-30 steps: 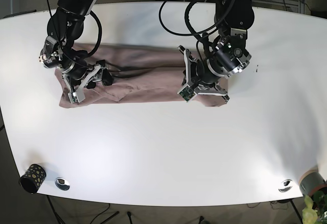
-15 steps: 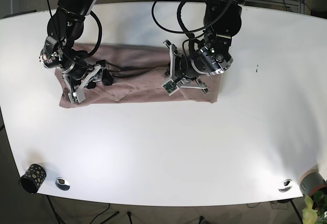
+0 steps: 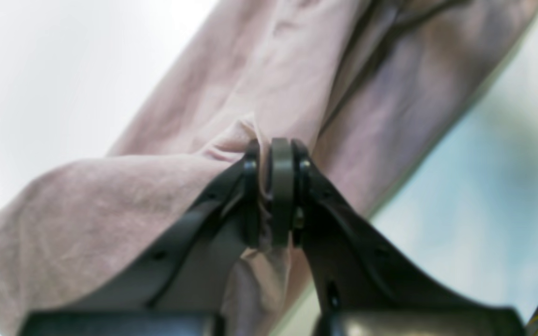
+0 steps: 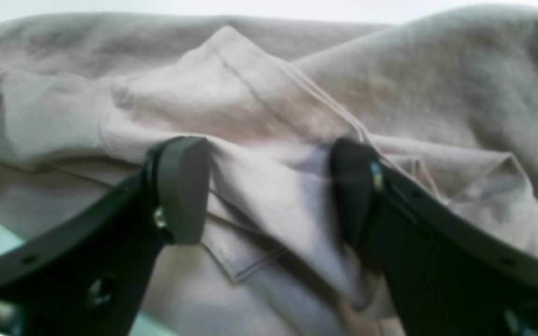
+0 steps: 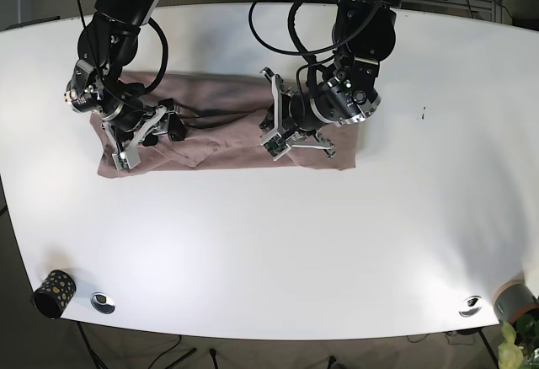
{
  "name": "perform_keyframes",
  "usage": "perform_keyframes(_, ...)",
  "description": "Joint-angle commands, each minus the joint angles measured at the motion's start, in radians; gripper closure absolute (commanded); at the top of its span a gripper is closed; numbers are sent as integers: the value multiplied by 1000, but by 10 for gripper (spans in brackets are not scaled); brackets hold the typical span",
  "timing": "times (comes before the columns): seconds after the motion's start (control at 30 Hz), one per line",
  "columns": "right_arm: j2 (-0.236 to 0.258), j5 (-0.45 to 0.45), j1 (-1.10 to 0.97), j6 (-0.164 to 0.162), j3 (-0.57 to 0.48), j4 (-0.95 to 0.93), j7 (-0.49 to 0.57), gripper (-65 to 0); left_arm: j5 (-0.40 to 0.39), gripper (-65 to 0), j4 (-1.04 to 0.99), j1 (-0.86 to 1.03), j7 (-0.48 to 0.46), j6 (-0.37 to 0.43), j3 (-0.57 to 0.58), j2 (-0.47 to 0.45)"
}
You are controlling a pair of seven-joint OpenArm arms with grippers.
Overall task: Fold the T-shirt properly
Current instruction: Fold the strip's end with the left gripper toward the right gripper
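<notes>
The left gripper (image 3: 276, 191) is pinching a fold of the T-shirt (image 3: 231, 107) tight between its closed fingertips, the pink cloth bunching up around the pads and hanging below them. In the base view the left gripper (image 5: 290, 129) is sitting over the middle of the T-shirt (image 5: 219, 137), with the shirt's doubled-over end trailing behind it toward the table's (image 5: 278, 251) bare side.

The right gripper (image 4: 269, 186) is standing with its fingers (image 4: 182, 186) spread wide, a ridge of the T-shirt (image 4: 269, 116) lying between them; whether the pads are pressing the cloth cannot be told. In the base view the right gripper (image 5: 139, 137) is resting over the shirt's other end, the garment stretching away from it as a long creased band across the white table.
</notes>
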Motion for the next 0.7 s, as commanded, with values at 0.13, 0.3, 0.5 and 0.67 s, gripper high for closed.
perform_keyframes(0.13, 3, -10, 6, -2, 0, 7, -21, -388, -54, -54, -41, -28, -26, -1, 46, 12)
perform_keyframes(0.3, 3, -10, 6, -2, 0, 7, -21, -388, -57, -325, -33, -20, -24, -1, 52, 12)
perform_keyframes(0.5, 3, -10, 6, -2, 0, 7, -21, -390, -86, -408, 70, -4, 37, -1, 48, 12)
perform_keyframes(0.67, 3, -9, 6, -2, 0, 7, -21, -390, -176, -408, 137, 1, 39, -1, -52, 12)
